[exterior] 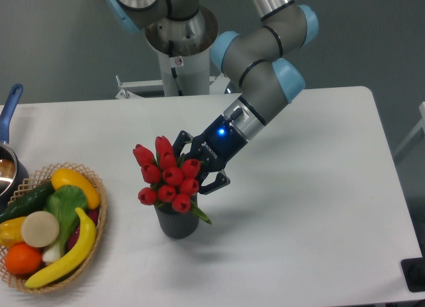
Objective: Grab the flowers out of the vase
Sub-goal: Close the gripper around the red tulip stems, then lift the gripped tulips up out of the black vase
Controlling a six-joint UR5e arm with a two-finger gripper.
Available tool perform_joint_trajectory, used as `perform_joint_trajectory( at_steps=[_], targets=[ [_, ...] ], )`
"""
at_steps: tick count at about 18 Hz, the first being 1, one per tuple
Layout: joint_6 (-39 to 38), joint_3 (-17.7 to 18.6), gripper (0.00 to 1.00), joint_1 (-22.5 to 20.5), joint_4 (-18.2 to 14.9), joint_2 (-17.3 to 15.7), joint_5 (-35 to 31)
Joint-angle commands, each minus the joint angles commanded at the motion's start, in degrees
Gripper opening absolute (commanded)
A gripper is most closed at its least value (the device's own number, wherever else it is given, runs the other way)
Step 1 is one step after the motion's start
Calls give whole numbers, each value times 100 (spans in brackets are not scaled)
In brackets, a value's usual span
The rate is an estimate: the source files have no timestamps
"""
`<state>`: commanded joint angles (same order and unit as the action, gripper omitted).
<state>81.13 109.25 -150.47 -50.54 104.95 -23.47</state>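
The flowers, a bunch of red closed tulip buds with a green leaf, lean to the left with their stems still inside the vase. The vase is short, dark grey and ribbed, and stands on the white table. My gripper reaches in from the upper right at a slant. Its dark fingers wrap the right side of the bunch, and the buds hide the fingertips. The jaws look shut on the bunch just above the vase's rim.
A wicker basket with bananas, an orange, a cucumber and other produce sits at the front left. A pot with a blue handle is at the left edge. The robot base stands behind the table.
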Motion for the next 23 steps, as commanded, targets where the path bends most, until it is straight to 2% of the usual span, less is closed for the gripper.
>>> perform_joint_trajectory(
  at_steps=[3, 7, 14, 18, 23],
  targets=[
    [-176, 0, 52, 26, 9, -211, 88],
    [-342, -88, 52, 26, 0, -334, 202],
    [-1282, -571, 52, 18, 0, -554, 238],
    [-1679, -685, 52, 9, 0, -765, 238],
    [-2188, -992, 52, 0, 0, -835, 238]
  ],
)
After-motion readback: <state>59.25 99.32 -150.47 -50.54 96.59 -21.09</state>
